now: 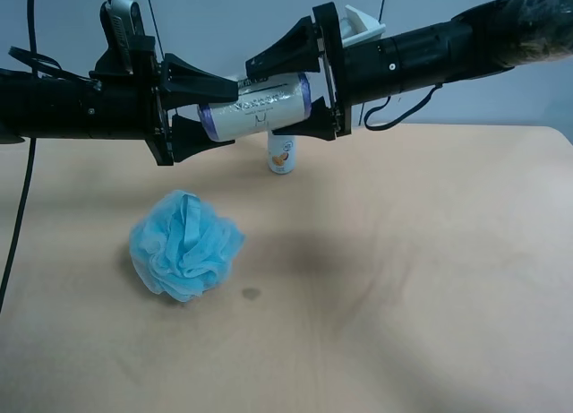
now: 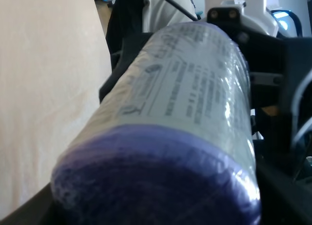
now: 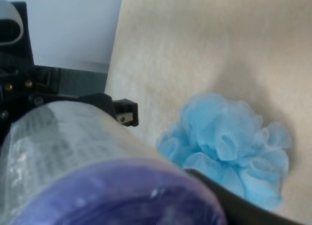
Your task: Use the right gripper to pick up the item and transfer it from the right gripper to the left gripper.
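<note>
Upper centre, the roll [image 1: 255, 107] hangs above the surface [image 1: 403, 252] between both tools. The left tool [image 1: 228, 116] is clamped on its frame-left end. The right tool [image 1: 269, 99] has its fingers around the other end, but whether it grips, I cannot tell. That shallow end-grip could let the roll tip and fall.

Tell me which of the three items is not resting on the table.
The roll with lavender ends: the left gripper holds it in the air, while the white bottle stands and the blue pouf lies on the table.
</note>
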`<state>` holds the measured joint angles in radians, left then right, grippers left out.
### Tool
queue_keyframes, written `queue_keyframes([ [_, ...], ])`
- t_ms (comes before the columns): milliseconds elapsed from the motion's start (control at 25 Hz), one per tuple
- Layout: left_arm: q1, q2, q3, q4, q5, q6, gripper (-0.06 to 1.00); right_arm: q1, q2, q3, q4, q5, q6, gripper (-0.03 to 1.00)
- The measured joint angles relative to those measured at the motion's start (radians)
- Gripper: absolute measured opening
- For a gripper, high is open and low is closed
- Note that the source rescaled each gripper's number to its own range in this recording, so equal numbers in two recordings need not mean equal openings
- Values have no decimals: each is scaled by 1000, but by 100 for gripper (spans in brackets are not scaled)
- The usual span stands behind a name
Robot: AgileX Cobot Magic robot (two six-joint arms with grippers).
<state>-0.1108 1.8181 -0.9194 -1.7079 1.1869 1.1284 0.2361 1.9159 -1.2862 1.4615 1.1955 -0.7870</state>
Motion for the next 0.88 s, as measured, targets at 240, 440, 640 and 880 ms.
queue_keyframes([
  [240,0,-22,0,-1,2,-1,4,0,-74,-1,-127,1,-18,64],
  [440,0,-27,0,-1,-1,-1,4,0,-161,-1,-359,-44,23,64],
  [640,0,-27,0,-1,-1,-1,3,0,-253,-1,-613,-78,91,64],
  [880,0,-27,0,-1,-1,-1,2,0,-371,-1,-928,-120,248,64],
])
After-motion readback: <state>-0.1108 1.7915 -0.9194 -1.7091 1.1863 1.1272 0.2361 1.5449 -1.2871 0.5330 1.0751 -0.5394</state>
